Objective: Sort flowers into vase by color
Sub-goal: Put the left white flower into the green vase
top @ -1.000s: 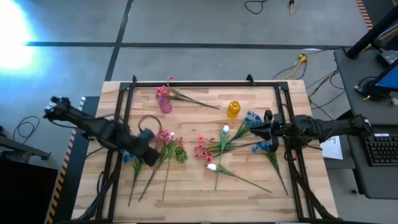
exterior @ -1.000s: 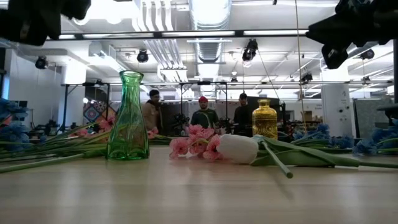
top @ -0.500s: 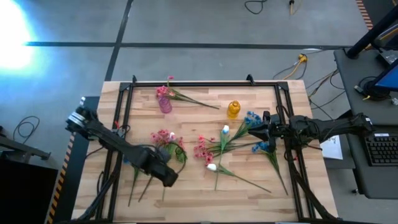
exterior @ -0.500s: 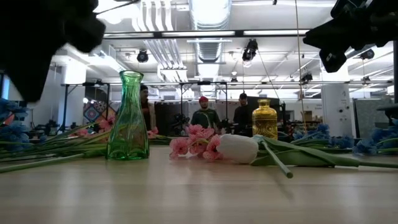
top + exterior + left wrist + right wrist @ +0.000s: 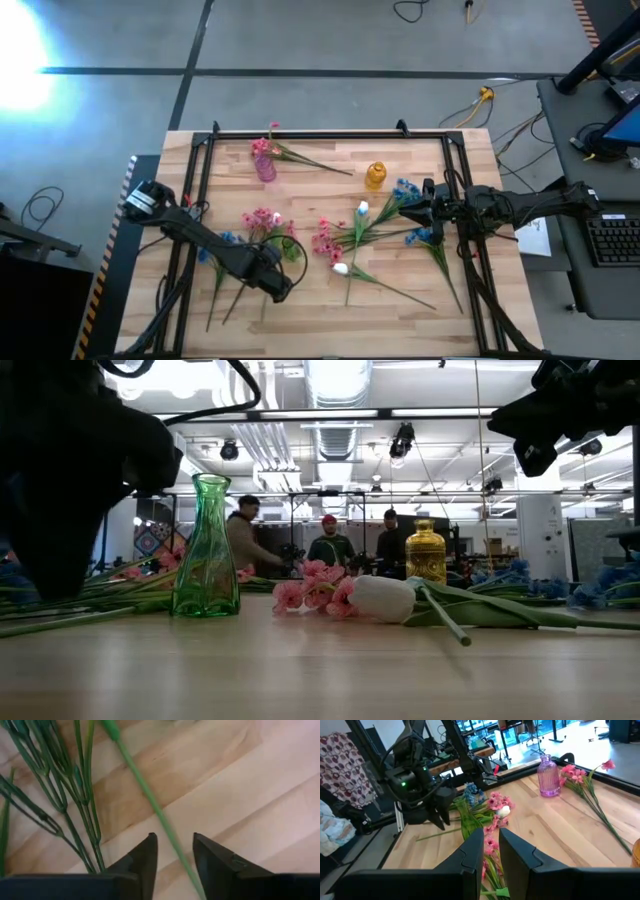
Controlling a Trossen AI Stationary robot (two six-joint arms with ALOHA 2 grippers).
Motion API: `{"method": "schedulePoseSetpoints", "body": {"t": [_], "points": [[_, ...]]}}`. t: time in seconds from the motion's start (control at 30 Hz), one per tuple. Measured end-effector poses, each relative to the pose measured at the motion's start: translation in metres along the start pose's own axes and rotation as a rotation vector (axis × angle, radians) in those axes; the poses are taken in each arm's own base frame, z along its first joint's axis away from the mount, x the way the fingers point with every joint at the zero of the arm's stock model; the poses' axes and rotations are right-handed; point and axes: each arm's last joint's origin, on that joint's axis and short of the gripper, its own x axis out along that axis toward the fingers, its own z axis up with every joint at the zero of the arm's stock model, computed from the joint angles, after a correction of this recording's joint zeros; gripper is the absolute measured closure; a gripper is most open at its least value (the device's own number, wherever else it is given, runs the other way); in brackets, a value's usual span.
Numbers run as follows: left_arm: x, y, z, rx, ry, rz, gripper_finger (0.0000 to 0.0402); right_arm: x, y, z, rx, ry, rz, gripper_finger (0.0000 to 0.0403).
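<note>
Pink, blue and white sprigs lie flat on the wooden table around a green vase, a pink vase and a yellow vase. My left gripper is low over the near-left stems. In the left wrist view it is open, with one thin green stem running between its fingers; I cannot tell whether they touch it. My right gripper hovers by the blue blossoms on the right, narrowly open and holding nothing.
A black frame runs around the table's edges. One pink sprig lies beside the pink vase at the far side. Bare wood shows along the near edge. People stand in the room beyond the table.
My left gripper has swung from beside the pink bunch toward the table's near edge and to the right, coming down low over the stems. The flowers and vases have stayed where they were.
</note>
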Motion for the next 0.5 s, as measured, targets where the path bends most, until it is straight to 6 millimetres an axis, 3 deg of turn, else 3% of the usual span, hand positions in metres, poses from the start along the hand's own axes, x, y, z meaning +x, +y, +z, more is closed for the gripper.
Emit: {"method": "schedulePoseSetpoints", "body": {"t": [0.2, 0.5], "points": [[0.002, 0.0, 0.008, 0.006, -0.059, 0.008, 0.0247, 0.0, 0.0, 0.0, 0.0, 0.0, 0.0, 0.0351], [0.003, 0.003, 0.016, -0.012, -0.1, 0.02, 0.0275, 0.0, 0.0, 0.0, 0.0, 0.0, 0.0, 0.0351]]}}
